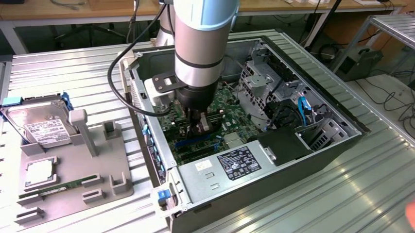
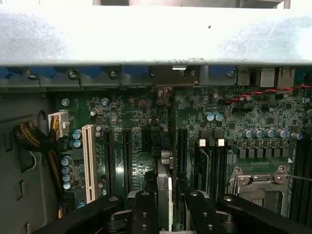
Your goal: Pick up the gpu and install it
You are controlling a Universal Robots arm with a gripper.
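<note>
Pincer [image 2: 165,207], pointing straight down inside the open black computer case [image 1: 324,150], grips the thin green gpu card [image 2: 165,183] edge-on above the green motherboard [image 2: 141,122].

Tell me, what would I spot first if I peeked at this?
The big silver robot arm reaches down into an open computer case in the middle of the metal table. Its claw holds the gpu edge-on just above the green motherboard and its long slots. On the exterior view's left, a hard drive stands in a grey holder.
</note>
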